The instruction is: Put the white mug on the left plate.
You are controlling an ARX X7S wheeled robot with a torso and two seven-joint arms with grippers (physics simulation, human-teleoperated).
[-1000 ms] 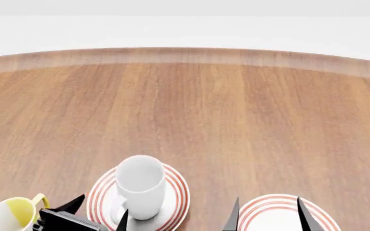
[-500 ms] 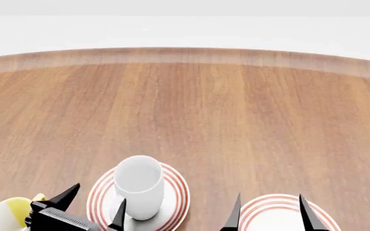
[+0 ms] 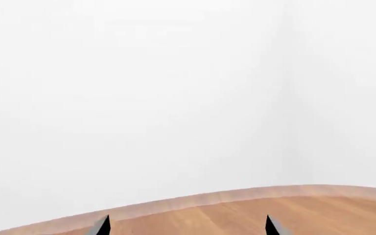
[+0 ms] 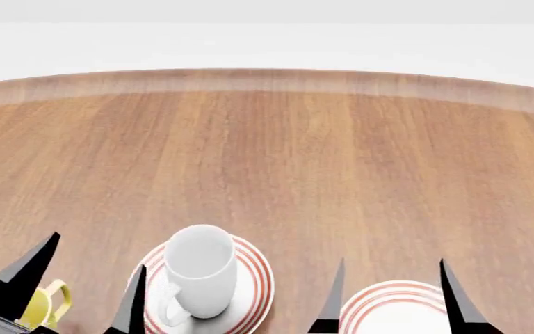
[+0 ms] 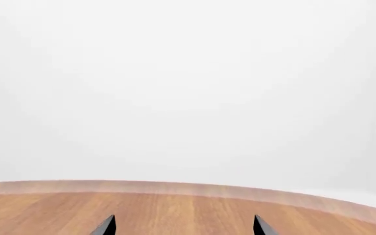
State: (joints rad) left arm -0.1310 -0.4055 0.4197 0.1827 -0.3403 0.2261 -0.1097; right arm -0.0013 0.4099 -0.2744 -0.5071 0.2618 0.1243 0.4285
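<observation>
Tall glossy white mug point(image 4: 199, 271) upright on red-ringed left plate point(image 4: 251, 280); left gripper point(image 4: 89, 282) beside it, wide open, empty — stray fingertip swing tips mug.

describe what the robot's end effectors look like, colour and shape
Both look alike: the left end effector and right end effector each have two matte black fingers tapering to sharp, blade-like points. Part of a blocky black body shows behind the left one. No cables, markings or other colours are visible; the arms themselves are out of view.
</observation>
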